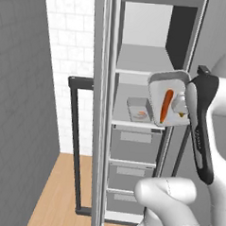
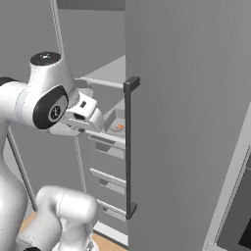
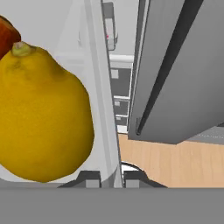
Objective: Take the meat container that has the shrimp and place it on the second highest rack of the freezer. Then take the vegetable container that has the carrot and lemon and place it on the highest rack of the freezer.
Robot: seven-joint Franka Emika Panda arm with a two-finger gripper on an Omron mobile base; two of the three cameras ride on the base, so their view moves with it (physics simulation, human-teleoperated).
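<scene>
Grey freezer [image 1: 131, 149] stands open ahead of me, and the meat container [image 1: 138, 110] with its shrimp already sits on the second highest rack [image 1: 122, 116]. I judge I'm on the second step. My fingers [image 1: 183, 106] are pinched nearly shut on the wall of the vegetable container [image 1: 167, 98], which hangs tipped on edge just in front of that rack, carrot [image 1: 166, 106] and lemon [image 3: 41, 116] inside. Next I must level it, lift it, and slide it onto the highest rack [image 1: 139, 59].

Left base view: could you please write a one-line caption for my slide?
End effector holds the vegetable container, tipped, before the open freezer; the meat container sits on the second highest rack.
</scene>
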